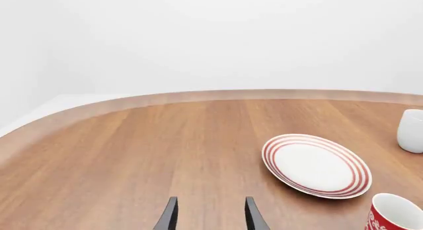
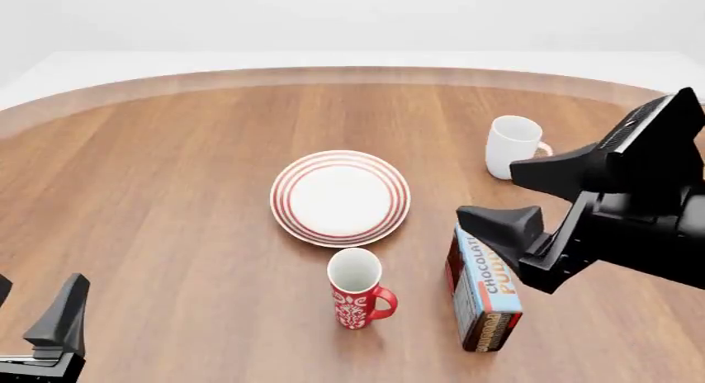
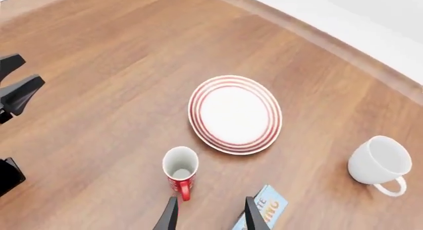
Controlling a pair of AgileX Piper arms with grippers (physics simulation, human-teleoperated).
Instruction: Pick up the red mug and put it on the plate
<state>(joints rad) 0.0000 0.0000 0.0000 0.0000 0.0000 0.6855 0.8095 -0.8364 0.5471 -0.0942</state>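
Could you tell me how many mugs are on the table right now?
2. The red mug stands upright just in front of the plate, handle toward the right. A plain white mug stands farther back on the right, past the chocolate pudding box. None seems hidden.

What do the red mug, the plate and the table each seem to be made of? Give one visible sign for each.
Red mug: probably glazed ceramic, with a smooth white inside and a printed pattern.
Plate: likely glazed ceramic too, glossy white with red rings.
Table: wood or wood veneer, showing grain lines and a satin sheen.
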